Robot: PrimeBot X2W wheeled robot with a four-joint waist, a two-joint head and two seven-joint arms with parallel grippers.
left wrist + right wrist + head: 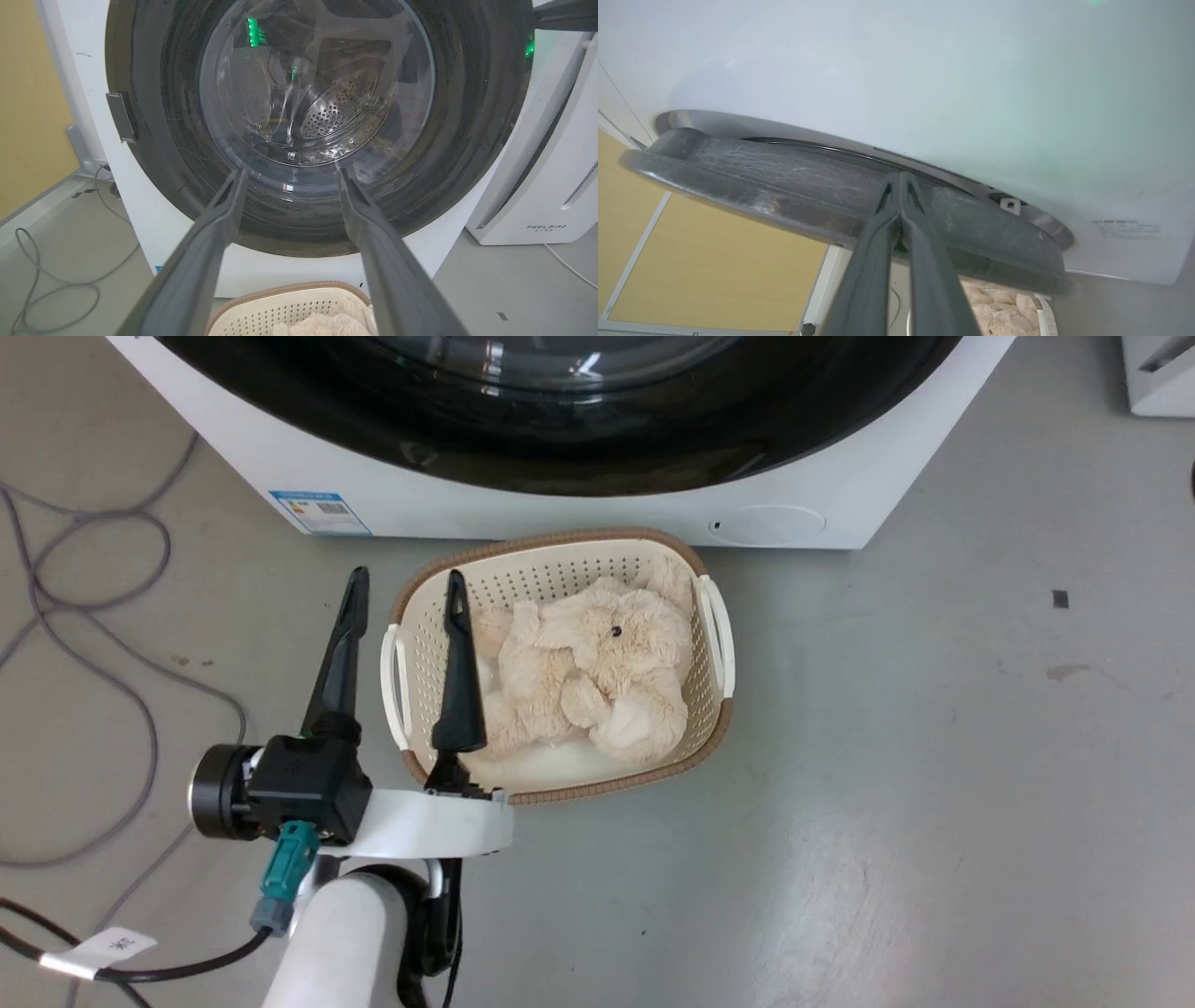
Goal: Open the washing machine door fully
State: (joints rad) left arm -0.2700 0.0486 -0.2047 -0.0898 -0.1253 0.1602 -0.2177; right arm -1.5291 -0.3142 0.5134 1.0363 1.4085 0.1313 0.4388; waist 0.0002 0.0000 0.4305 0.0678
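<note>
The washing machine (523, 513) is a white box whose glossy black door (560, 439) spans the top of the head view. In the left wrist view the door (154, 140) faces me, with the steel drum visible through its clear glass centre. My left gripper (406, 583) hangs open and holds nothing, over the left rim of a basket, well short of the door (290, 171). My right gripper (900, 176) is shut, its tips resting at the door's rim (784, 186), where a narrow gap shows between the rim and the machine's white front (924, 70).
A cream basket (717, 644) holding a beige plush toy (588, 672) stands on the floor right before the machine. Grey cables (93, 616) lie on the floor to the left. A white FEELBIRD appliance (551, 186) stands beside the machine. A blue label (320, 511) marks its lower front.
</note>
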